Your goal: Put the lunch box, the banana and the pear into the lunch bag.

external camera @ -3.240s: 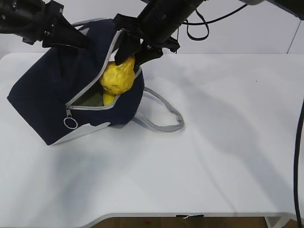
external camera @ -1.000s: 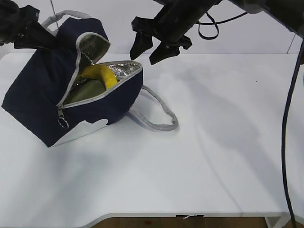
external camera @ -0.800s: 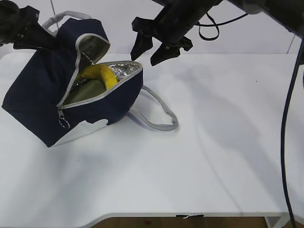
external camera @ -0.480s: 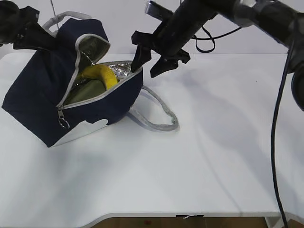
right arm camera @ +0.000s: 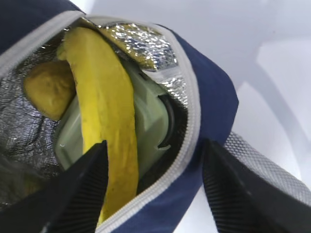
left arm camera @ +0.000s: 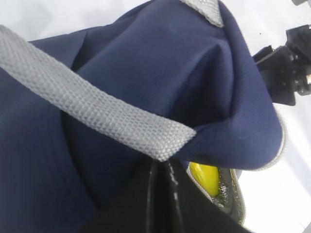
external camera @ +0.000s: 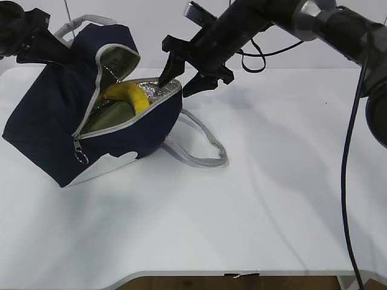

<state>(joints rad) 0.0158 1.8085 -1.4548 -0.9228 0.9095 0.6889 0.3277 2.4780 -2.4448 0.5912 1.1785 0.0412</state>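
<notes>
Below our wide-open right gripper [right arm camera: 154, 160], the banana [right arm camera: 104, 121] lies across the lunch box [right arm camera: 148, 119] inside the lunch bag [external camera: 54, 130]; the pear [right arm camera: 48, 87] shows partly. Left gripper state: closed.

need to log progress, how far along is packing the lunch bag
Packing looks done: in the right wrist view the banana, the pear and the lunch box all lie inside the lunch bag. The right claw hangs open and empty at its rim; the left claw grips the bag's flap.
</notes>
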